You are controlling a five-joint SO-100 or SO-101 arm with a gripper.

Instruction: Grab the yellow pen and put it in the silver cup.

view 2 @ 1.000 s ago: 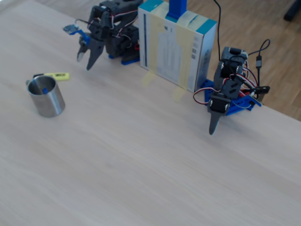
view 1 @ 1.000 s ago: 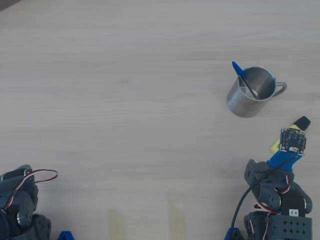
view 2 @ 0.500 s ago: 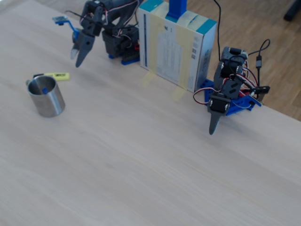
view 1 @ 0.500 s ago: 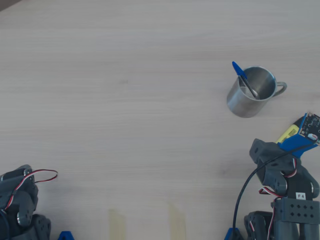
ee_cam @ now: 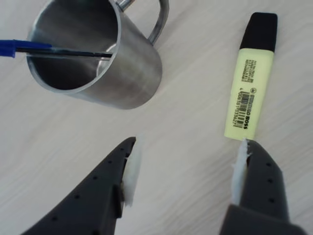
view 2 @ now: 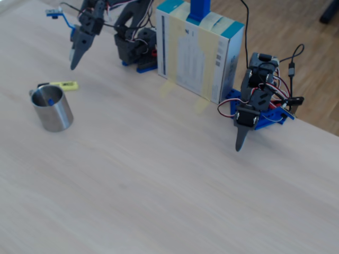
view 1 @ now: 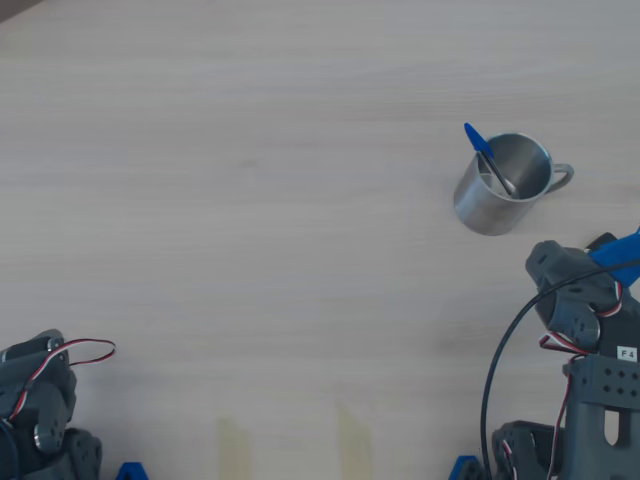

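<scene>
- Yellow pen (ee_cam: 251,92) lies flat on the table (ee_cam: 195,68), untouched, in the upper right of the wrist view; its black cap points to the top edge and its label faces up.
- In the fixed view the pen (view 2: 64,85) shows at the left, just behind the cup (view 2: 51,109); in the overhead view the arm hides nearly all of it.
- Steel cup (ee_cam: 93,54) stands upright in the upper left of the wrist view, handle toward the top, with a thin blue pen (ee_cam: 29,48) already leaning inside.
- The gripper (ee_cam: 186,174) is partly open and holds nothing: one finger sits at lower left, the other at lower right with its tip just below the pen's near end.
- Across the last second the arm has swung over: in the overhead view it has moved toward the right edge and up the frame, and in the fixed view the gripper (view 2: 75,57) has shifted left and higher, from right of the pen to just above and behind it.
- The pen and cup have not moved in that time.
- My reading: this is the approach, with the grasp not yet begun. The pen lies off to the right side of the opening, not centred, so the jaws likely need to shift right and come down before closing.
- The cup is near the pen, so a finger could nudge it.
</scene>
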